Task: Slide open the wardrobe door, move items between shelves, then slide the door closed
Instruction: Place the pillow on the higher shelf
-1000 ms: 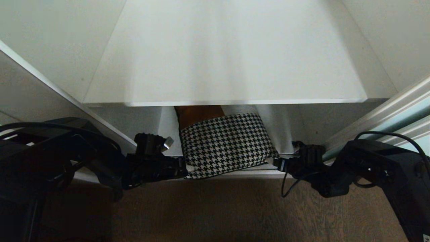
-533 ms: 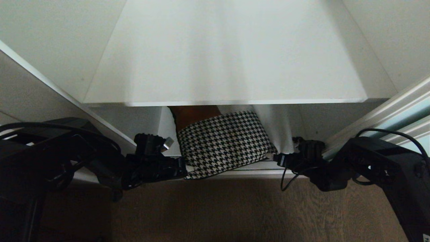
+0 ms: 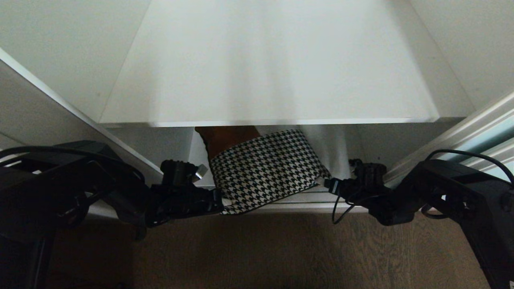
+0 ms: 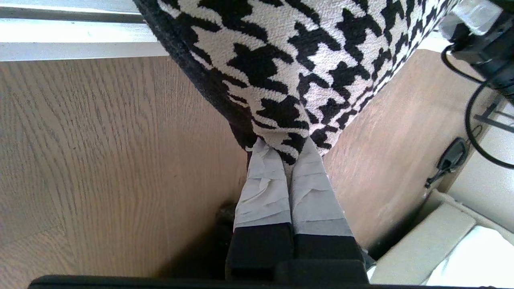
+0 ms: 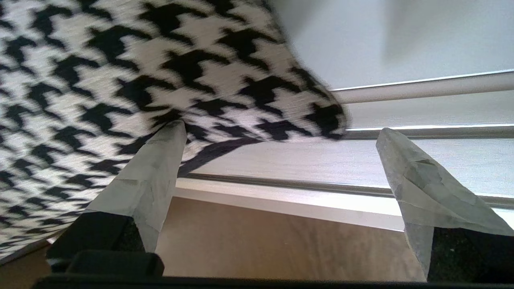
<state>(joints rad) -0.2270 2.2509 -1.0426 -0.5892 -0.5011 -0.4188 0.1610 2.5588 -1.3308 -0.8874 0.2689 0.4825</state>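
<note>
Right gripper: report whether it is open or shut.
Open. The right gripper has its fingers spread wide by the corner of the houndstooth bundle, one fingertip touching the fabric; nothing is clamped.

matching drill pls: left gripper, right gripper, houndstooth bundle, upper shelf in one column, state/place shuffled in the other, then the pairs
Things:
1. left gripper
2. right gripper
3. houndstooth bundle
4. upper shelf

States or places:
A. bare white board above the bundle
B. jaws wide apart at the bundle's right corner
C. on the lower shelf, one corner over its front edge
D. shut on the bundle's left corner

Pairs: 1-D, 2-B, 3-C, 4-A
</note>
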